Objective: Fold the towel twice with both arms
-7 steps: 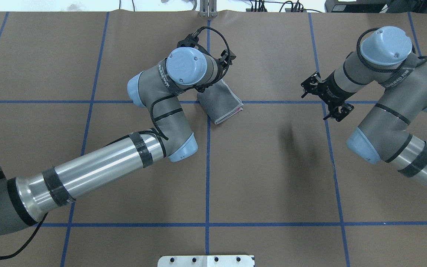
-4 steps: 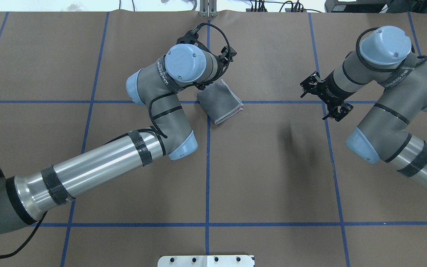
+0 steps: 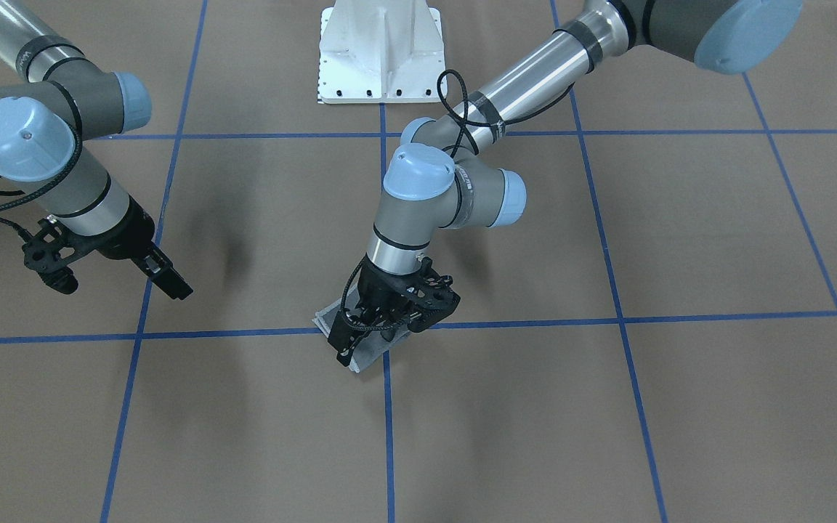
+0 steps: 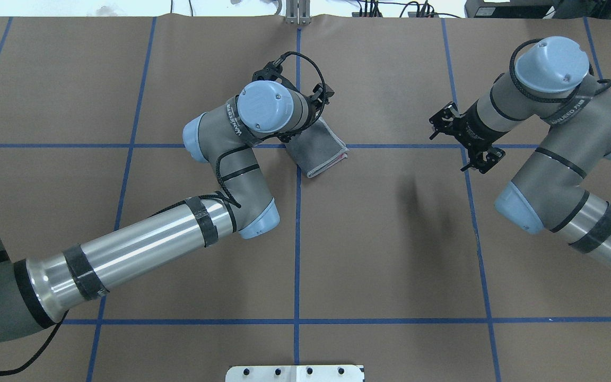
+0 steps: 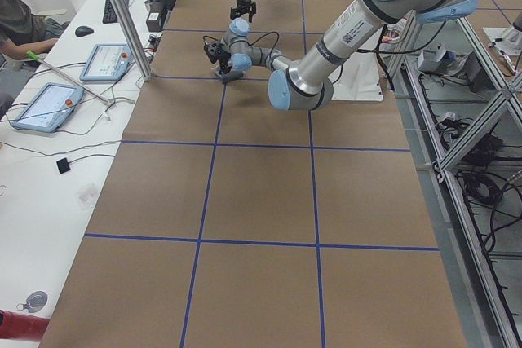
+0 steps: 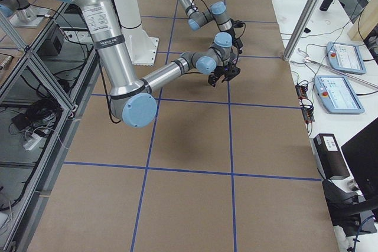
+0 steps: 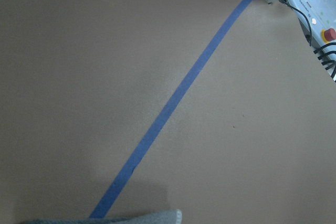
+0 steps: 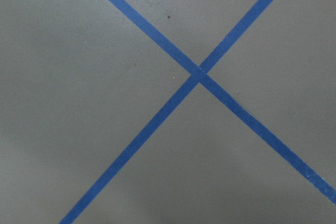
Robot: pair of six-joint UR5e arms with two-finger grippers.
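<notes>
Towel [image 4: 321,151] lies folded small, so 2nd fold prob. done. L gripper [image 3: 378,330] hovers above it, fingers apart; R gripper [image 4: 448,153] fingers apart, well off. Next: L lifts clear w/o dragging cloth.

even, diffuse light from above; the fixed views are bright. the brown surface [image 4: 369,265] carries only soft-edged shadows: a blurred dark smear [image 4: 422,204] at 9 o'clock of the right arm [image 4: 560,154] in the overhead view, and fainter ones in the front view. the left arm [image 4: 141,246] has bright glare streaks along its silver tube. the overhead view's 12 o'clock edge is blown out white. the side views are wide-angle with strong perspective. the left wrist view is soft and darker at 7 o'clock, with the towel [image 7: 131,217] edge at 6 o'clock blurred. the right wrist view is dimmer and greyish, its tape cross [image 8: 198,74] fairly sharp.
</notes>
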